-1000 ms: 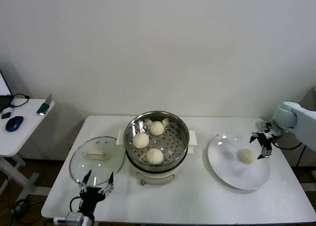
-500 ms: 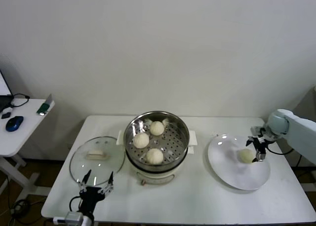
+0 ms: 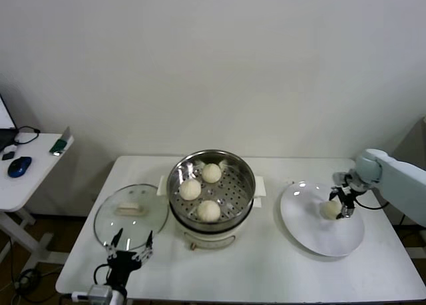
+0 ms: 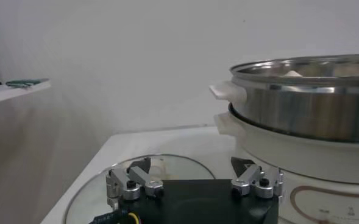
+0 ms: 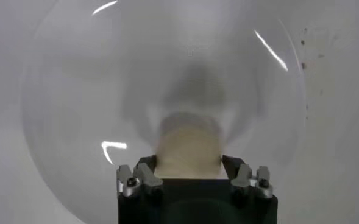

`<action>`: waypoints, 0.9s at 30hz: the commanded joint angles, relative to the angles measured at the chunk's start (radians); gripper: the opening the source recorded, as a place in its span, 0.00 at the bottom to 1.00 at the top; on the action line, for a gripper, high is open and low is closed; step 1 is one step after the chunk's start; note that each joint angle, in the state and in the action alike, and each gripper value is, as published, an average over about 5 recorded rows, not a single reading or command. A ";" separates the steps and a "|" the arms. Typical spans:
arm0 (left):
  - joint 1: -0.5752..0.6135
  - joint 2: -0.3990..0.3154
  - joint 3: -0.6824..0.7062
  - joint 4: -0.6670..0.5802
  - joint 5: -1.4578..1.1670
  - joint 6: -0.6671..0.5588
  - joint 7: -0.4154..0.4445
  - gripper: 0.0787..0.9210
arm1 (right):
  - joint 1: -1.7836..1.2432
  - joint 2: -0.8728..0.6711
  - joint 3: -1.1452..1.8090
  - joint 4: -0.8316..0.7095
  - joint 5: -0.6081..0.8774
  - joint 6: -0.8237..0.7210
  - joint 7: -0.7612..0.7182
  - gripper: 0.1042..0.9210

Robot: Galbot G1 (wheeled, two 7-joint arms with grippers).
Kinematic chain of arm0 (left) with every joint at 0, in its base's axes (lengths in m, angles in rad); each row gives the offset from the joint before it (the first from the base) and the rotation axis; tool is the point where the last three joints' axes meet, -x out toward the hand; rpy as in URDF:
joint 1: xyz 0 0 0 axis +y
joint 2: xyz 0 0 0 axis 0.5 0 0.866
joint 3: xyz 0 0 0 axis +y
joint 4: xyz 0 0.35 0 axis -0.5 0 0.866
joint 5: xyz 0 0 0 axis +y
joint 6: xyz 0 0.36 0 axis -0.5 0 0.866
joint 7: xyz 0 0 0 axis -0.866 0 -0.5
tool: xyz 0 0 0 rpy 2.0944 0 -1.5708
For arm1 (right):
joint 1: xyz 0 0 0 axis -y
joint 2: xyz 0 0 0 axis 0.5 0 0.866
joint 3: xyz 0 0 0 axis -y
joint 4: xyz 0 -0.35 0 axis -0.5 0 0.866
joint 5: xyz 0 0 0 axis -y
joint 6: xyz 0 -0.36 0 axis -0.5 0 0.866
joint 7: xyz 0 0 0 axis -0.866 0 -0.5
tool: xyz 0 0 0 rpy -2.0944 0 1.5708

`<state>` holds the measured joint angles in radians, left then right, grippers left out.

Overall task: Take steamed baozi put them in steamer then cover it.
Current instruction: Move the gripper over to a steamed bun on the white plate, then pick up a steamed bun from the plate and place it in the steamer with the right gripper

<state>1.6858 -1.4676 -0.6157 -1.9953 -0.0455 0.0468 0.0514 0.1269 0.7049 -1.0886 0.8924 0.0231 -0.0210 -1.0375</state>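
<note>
The steamer (image 3: 211, 193) stands at the centre of the worktop (image 3: 266, 265). Three steamed baozi lie in it: one at 12 o'clock (image 3: 212, 173), one at 9 o'clock (image 3: 190, 189), one at 6 o'clock (image 3: 209, 211). The cover (image 3: 130, 216) lies flat on the worktop at the steamer's 9 o'clock, just beside it. A plate (image 3: 322, 218) lies at the steamer's 3 o'clock, apart from it. The fourth baozi (image 3: 331, 210) sits on the plate. At the worktop's 9 o'clock stands a side table (image 3: 26, 178), carrying a mouse (image 3: 19, 166).

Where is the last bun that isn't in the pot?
The last baozi sits on the white plate, right of the steamer, between the right gripper's fingers.
</note>
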 commanded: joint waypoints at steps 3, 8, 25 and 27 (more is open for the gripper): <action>-0.002 0.000 -0.001 0.002 -0.002 0.001 0.000 0.88 | 0.033 0.008 -0.022 -0.002 -0.006 -0.001 -0.006 0.71; -0.004 -0.001 0.001 0.003 -0.003 0.002 0.000 0.88 | 0.159 -0.004 -0.125 0.054 0.042 -0.011 -0.007 0.69; -0.007 0.014 0.008 -0.012 -0.002 0.012 0.004 0.88 | 1.127 0.165 -0.775 0.635 0.713 -0.247 0.036 0.69; -0.008 0.017 0.007 -0.013 -0.003 0.012 0.004 0.88 | 1.137 0.194 -0.745 0.674 0.793 -0.284 0.057 0.68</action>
<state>1.6779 -1.4552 -0.6083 -2.0029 -0.0473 0.0568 0.0540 0.8900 0.7924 -1.6550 1.3072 0.4557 -0.1749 -1.0139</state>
